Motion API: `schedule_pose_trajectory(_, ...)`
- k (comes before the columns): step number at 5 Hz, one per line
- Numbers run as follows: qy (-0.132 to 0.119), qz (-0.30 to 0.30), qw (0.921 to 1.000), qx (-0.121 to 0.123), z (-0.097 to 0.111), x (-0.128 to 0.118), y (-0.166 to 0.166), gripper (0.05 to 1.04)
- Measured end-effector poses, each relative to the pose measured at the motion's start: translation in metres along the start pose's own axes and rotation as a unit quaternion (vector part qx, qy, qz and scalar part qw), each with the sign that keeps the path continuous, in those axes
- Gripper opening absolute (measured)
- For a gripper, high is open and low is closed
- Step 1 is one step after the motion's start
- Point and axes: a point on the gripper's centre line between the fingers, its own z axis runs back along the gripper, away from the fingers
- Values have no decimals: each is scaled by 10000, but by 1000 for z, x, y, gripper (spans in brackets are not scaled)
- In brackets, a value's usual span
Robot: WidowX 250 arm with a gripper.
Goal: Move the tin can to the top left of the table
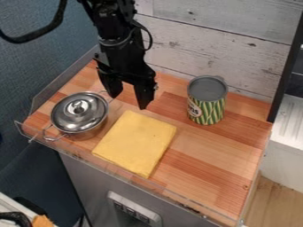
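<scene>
One empty gripper [129,101], spread wide, tin can [207,104] at the table's [195,164] 2 o'clock. I'd straddle it squarely from above (height's kinda hard to judge here), then lift before swinging toward 11 o'clock, clear of the pot [70,119].

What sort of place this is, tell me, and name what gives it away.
Probably a small mock kitchen set up for robot work: a lidded metal pot and a tin can stand on a wood-patterned counter, with a black robot arm over it.
</scene>
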Motion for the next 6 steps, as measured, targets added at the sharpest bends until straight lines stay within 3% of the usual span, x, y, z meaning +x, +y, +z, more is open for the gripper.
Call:
schedule_pose_trajectory(1,132,31,9999,-41,-7,-3,-1,999)
schedule_pose_trajectory(2,240,-431,9986,-206,-13,14,-52,999)
schedule_pose_trajectory(4,113,-1528,9860,-659,-20,67,-151,999)
schedule_pose_trajectory(5,-70,-1723,9819,-785,-26,94,-198,999)
schedule_pose_trajectory(6,-145,-1689,9819,-846,-33,105,-206,999)
